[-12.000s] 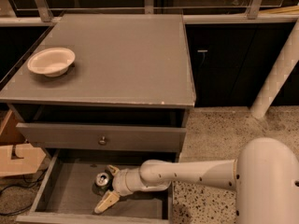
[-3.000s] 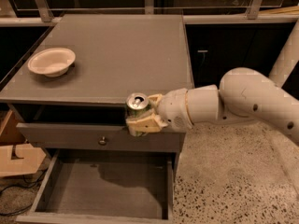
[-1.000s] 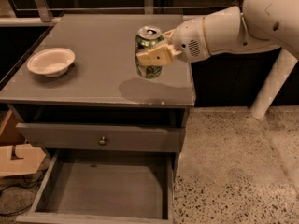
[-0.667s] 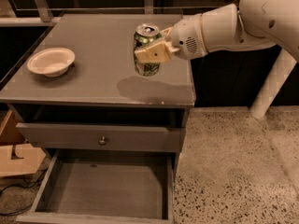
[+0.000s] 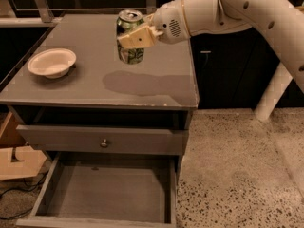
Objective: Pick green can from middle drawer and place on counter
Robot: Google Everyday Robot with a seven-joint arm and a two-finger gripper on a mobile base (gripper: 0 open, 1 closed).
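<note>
We count one green can (image 5: 129, 56), clamped in our hand (image 5: 133, 36) over the surface (image 5: 95, 82) | one white bowl (image 5: 52, 62) | middle drawer (image 5: 109, 189) open

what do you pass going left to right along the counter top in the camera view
white bowl → green can, gripped in the tool over the counter → robot arm reaching in from the right
</note>
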